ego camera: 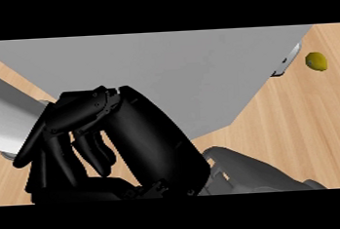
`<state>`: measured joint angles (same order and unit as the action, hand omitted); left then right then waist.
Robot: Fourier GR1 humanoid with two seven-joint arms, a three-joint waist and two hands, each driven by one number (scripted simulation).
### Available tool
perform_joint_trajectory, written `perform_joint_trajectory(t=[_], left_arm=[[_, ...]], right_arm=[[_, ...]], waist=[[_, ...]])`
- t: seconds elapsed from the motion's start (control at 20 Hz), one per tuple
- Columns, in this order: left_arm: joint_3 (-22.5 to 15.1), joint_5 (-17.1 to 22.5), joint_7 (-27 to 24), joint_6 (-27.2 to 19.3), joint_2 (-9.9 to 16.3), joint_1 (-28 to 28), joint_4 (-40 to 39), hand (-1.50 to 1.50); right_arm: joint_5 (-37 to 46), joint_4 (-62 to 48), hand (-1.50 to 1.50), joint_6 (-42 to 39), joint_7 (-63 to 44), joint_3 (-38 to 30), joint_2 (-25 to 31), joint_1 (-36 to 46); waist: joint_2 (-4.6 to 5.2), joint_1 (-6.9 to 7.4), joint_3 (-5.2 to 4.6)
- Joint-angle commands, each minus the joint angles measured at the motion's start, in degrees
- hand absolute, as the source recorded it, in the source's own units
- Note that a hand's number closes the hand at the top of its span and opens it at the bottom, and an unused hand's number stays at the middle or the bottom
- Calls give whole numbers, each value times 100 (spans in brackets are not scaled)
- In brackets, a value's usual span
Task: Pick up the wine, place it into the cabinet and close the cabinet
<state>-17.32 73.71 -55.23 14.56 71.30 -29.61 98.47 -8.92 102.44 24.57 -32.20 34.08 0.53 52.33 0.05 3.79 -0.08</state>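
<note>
Grey cabinet [178, 77] fills your view; your right hand [109, 144] hangs before it, fingers curled, holding nothing visible.

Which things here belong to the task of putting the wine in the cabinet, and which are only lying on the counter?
Belong to the task: cabinet, grey, with its handle; right hand, raised in front of the cabinet. No wine shows in this view.

Only lying about: lemon, on the wooden counter beside the cabinet.
</note>
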Motion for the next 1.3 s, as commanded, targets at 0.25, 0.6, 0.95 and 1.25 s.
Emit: perform_joint_trajectory(t=[0.25, 0.6, 0.95, 1.25], left_arm=[[537, -121, -288, 875, -153, -445, -346, -150], [733, 29, 178, 748, -125, -149, -249, -150], [1021, -96, 328, 1091, -356, -309, -655, -150], [1307, -253, 434, 1279, -575, -461, -749, -150]], right_arm=[[-1146, -1971, 150, -1575, 843, -1099, -1, 940], [-2635, -2823, 150, -3676, 5, -570, -51, 1177], [-3454, -4116, 150, -4725, -222, -930, -52, 1732], [-3800, -5004, 150, -5400, 300, -1267, -53, 1745]], waist=[[12, -25, 6], [75, 30, -4], [21, -98, 1], [18, -106, 4]])
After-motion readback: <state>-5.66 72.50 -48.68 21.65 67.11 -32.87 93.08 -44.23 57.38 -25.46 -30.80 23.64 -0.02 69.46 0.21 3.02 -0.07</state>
